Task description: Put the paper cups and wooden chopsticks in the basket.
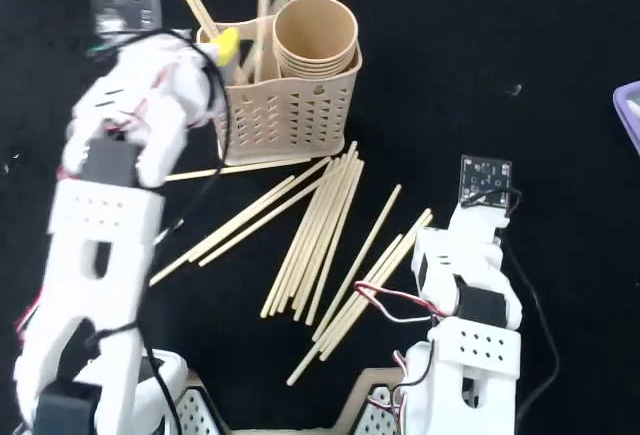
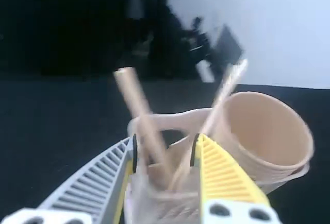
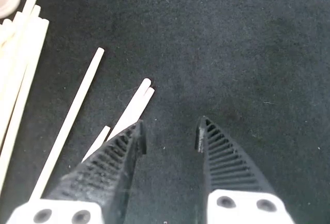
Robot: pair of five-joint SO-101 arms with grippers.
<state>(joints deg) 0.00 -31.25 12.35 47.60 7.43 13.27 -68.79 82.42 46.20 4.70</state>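
A beige slotted basket [image 1: 290, 110] stands at the back of the black table with stacked paper cups [image 1: 316, 33] and a few upright wooden chopsticks [image 1: 264, 10] inside. Many loose chopsticks [image 1: 318, 230] lie fanned out in front of it. My left gripper [image 1: 226, 50] hovers at the basket's left rim. In the left wrist view it [image 2: 165, 149] is open, two chopsticks [image 2: 146, 126] stand between its fingers over the basket [image 2: 170, 123], and the cups [image 2: 268, 131] sit just beside. My right gripper [image 3: 169, 134] is open and empty over bare cloth, beside some chopstick ends [image 3: 139, 98], low at the right [image 1: 447, 223].
A purple object [image 1: 628, 110] pokes in at the right edge. Both arm bases stand at the front edge. Bare black cloth stretches to the right of the basket and behind the right arm.
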